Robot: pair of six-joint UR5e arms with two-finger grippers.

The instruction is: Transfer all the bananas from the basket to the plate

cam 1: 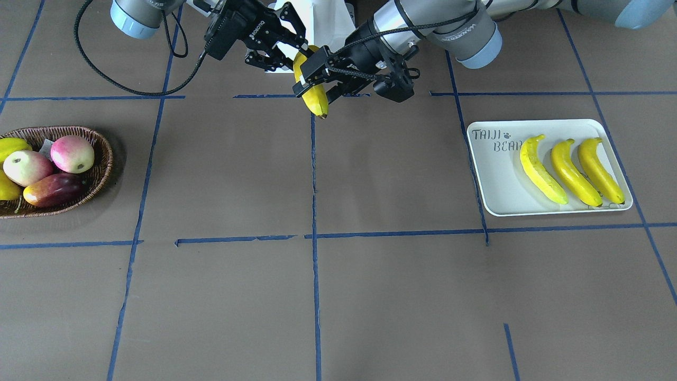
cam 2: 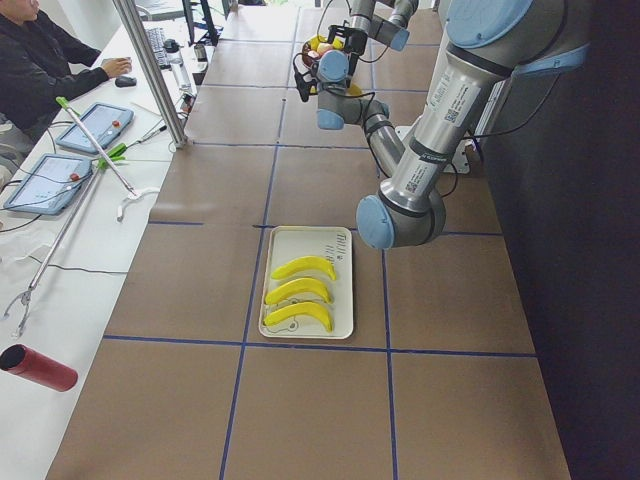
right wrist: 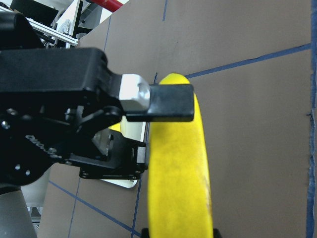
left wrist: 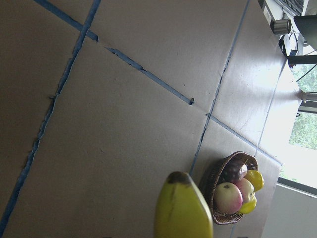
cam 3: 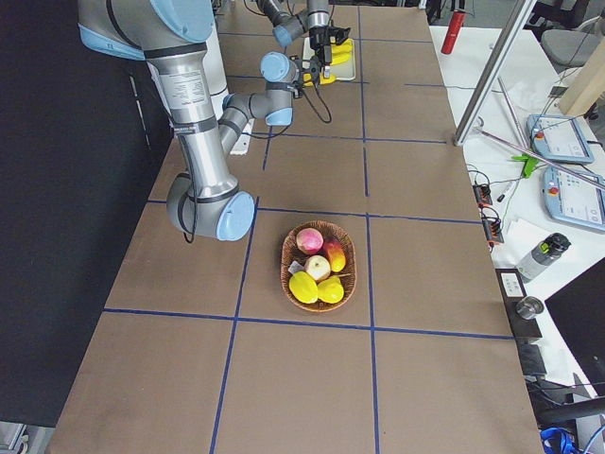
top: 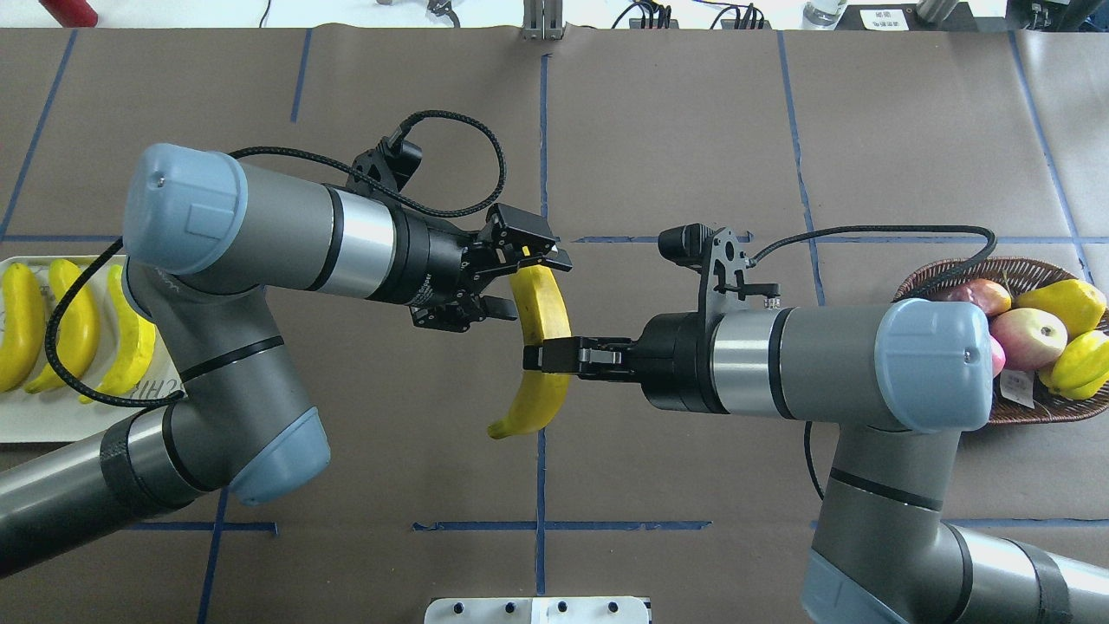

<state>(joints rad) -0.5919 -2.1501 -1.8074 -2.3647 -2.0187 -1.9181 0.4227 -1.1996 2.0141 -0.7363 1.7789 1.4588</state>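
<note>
Right end effector (top: 541, 357) clamped on fourth banana (top: 546, 390) at mid-length, held in air above surface (top: 658, 130) centre. Left end effector (top: 518, 276) fingers straddle same banana's far end; grip or gap, cannot tell. Three bananas (cam 1: 574, 172) side by side on plate (cam 1: 497, 185). Basket (cam 1: 101, 166) well apart, other fruit inside.

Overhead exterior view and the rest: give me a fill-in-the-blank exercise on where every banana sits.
The plate holds ___ bananas.
The hand gripping the fourth banana at its middle, above the table, belongs to the robot's ___ arm.
The number of bananas lying in the basket is ___.

Missing words: three; right; zero.
</note>
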